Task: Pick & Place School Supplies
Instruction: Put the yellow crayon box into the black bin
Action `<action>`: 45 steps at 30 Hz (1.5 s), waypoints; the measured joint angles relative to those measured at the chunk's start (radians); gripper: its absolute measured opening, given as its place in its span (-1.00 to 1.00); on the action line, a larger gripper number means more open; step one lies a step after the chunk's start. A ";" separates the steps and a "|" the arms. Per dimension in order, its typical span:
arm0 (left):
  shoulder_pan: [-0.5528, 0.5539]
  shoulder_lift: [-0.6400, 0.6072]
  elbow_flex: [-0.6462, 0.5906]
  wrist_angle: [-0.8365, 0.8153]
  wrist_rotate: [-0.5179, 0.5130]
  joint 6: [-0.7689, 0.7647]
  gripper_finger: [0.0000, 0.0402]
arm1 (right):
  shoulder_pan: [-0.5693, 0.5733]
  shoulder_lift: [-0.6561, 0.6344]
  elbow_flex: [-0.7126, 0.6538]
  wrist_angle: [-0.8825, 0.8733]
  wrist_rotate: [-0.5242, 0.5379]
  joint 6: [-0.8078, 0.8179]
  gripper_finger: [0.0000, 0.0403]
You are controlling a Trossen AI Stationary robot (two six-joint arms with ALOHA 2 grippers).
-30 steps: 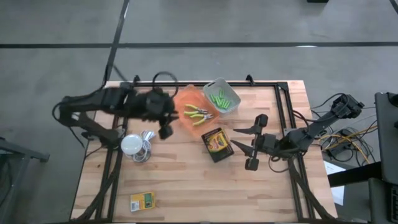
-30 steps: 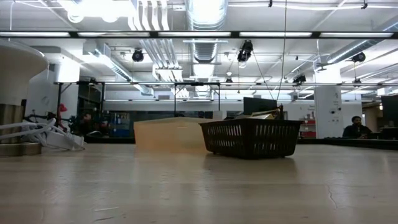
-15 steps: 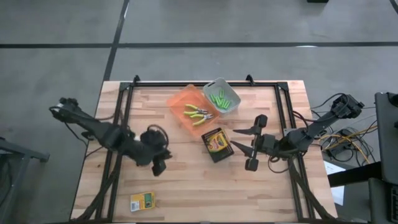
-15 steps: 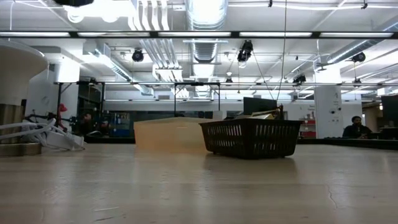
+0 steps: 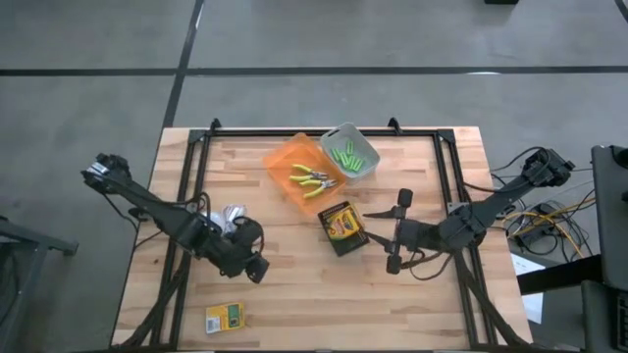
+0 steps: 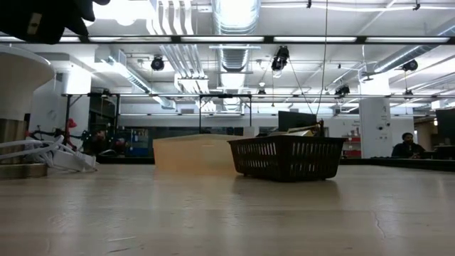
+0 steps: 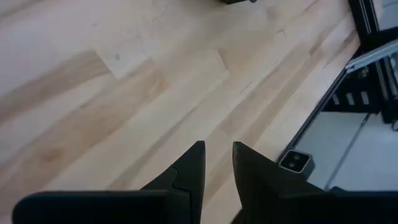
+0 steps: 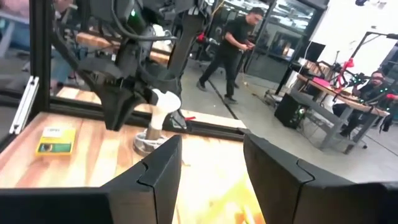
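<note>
Wooden desk [image 5: 294, 284] seen from above: the left tool [image 5: 257, 271], empty with a narrow gap between its fingers, hangs between the white round thing with cable [image 5: 231, 218] and the small yellow-and-green box [image 5: 225, 317]; a swing could snag that cable. The right tool [image 5: 395, 233], fingers apart and empty, is held high, well above the larger printed box [image 5: 342, 226] and clear of it. Pliers [image 5: 311, 179] lie in the orange bin [image 5: 280, 157], green markers [image 5: 344, 153] in the grey bin [image 5: 369, 167].

Right wrist view: a person [image 8: 235, 50] walks beyond the desk.
</note>
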 joint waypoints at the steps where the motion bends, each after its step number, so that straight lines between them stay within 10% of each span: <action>1: 0.000 0.000 0.000 0.000 0.000 -0.018 -0.58 | 0.000 0.000 0.000 -0.006 0.000 -0.001 -0.16; 34: 0.000 -0.002 0.001 0.040 -0.016 -0.047 -0.58 | 0.000 0.001 0.000 -0.007 0.000 -0.001 -0.16; 45: -0.002 0.007 -0.004 0.046 -0.077 -0.295 -0.58 | 0.000 0.001 0.000 -0.007 0.000 -0.001 -0.16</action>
